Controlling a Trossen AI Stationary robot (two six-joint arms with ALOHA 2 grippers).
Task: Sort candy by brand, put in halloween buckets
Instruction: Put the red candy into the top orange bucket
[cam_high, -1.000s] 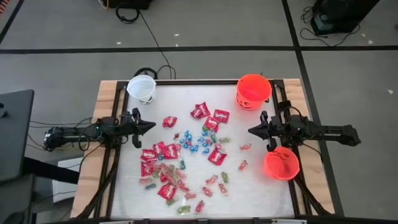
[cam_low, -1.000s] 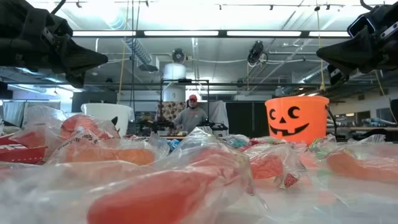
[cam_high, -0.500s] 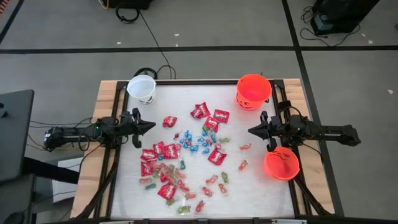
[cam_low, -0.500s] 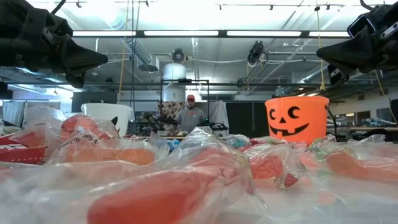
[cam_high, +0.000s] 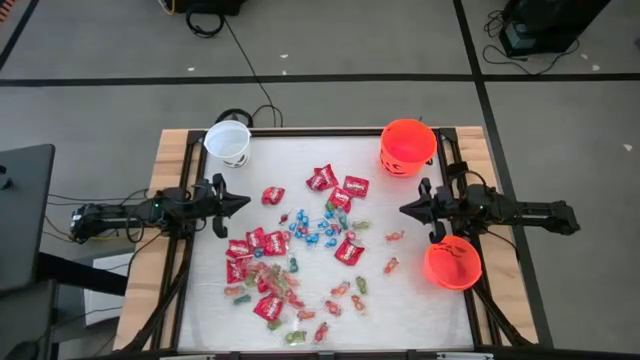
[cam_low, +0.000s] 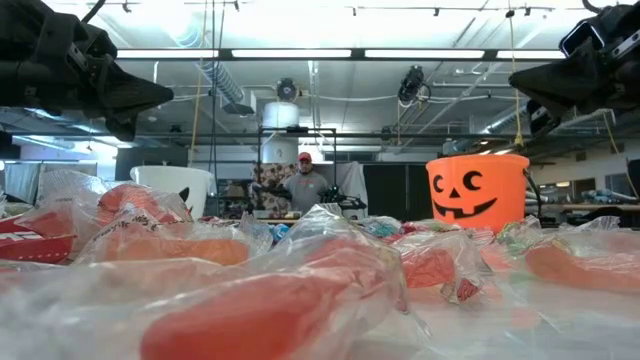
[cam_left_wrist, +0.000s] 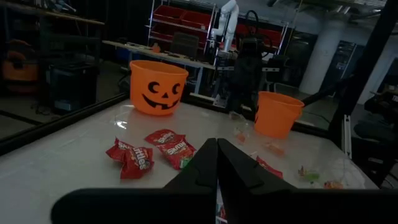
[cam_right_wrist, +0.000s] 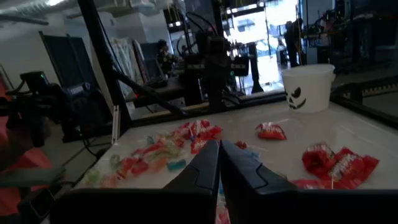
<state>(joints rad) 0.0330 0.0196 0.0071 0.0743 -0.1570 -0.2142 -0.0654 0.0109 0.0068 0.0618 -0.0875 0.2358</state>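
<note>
Brands on the small twisted candy (cam_high: 312, 228) too small to read from above. Nearest candy (cam_low: 260, 310) in the low view blurred into orange and clear smears, hiding most of the tabletop (cam_low: 560, 330) there. White bucket (cam_low: 172, 186) half hidden behind that heap. Left tool (cam_low: 150, 98) and right tool (cam_low: 530, 82) cut off by the low view's top corners. Far person (cam_low: 303, 185) too small for detail. Second orange bucket (cam_high: 452, 263) partly under the right arm

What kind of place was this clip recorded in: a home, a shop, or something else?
Most likely a robotics lab or workshop: exposed ceiling ducts with strip lights overhead, metal shelving with red bins behind the table, and another robot arm standing further back.
</note>
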